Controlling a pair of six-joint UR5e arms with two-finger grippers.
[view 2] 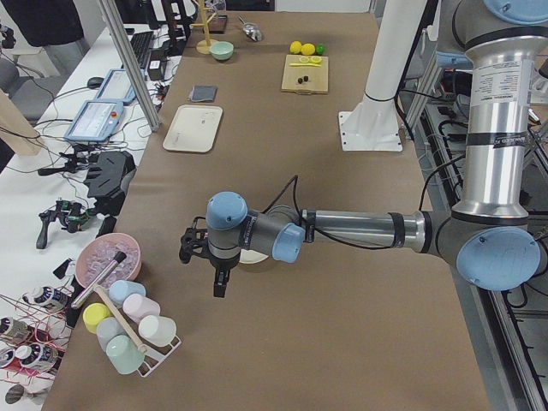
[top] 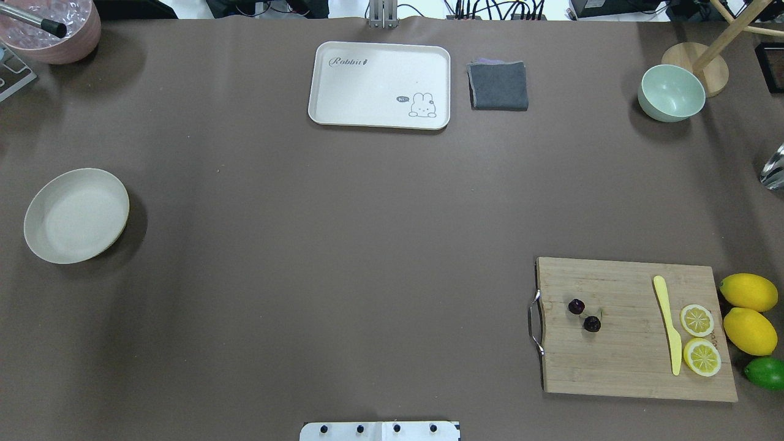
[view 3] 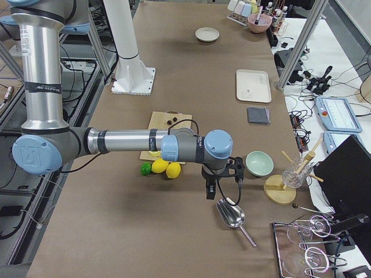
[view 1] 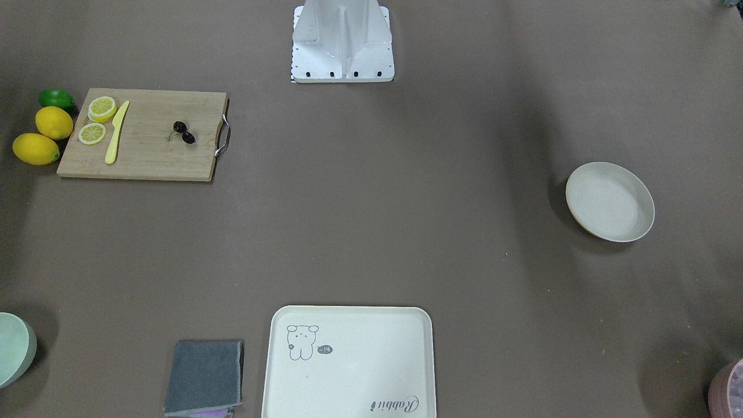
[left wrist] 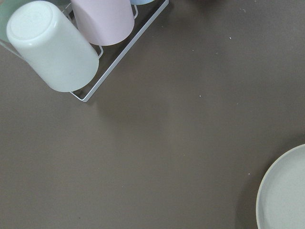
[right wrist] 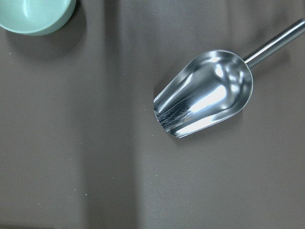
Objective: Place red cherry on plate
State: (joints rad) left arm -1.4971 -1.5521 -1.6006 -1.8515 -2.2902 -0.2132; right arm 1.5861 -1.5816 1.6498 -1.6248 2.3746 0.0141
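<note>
Cup rack: a wire rack of pale cups at the bench's far left end.
Left hand: the left hand hangs over bare bench between the rack and the plate. It shows only in the left side view, so I cannot tell whether its fingers are spread or pressed together.
Plate: the plate sits near the left edge of the bench with no cherry on it.
Tray: the cream tray with its drawing lies at the far middle, and the folded grey cloth lies just beside it.
Bowl: the pale green bowl stands at the far right.
Cutting board: the wooden cutting board lies on the near right, well apart from the plate.
Red cherries: two red cherries lie on the board towards its handle end, with nothing else touching them.
Board's other things: a yellow knife and two lemon slices lie on the board. Two lemons and a lime rest just off its right edge.
Right hand: the right hand hovers past the lemons above a metal scoop. It appears only in the right side view, so I cannot tell its fingers' state.
Progress: nothing is done yet. The reach, the pick-up, the carry across the bench and the set-down on the plate all remain. The right hand looks better placed for the pick-up.
</note>
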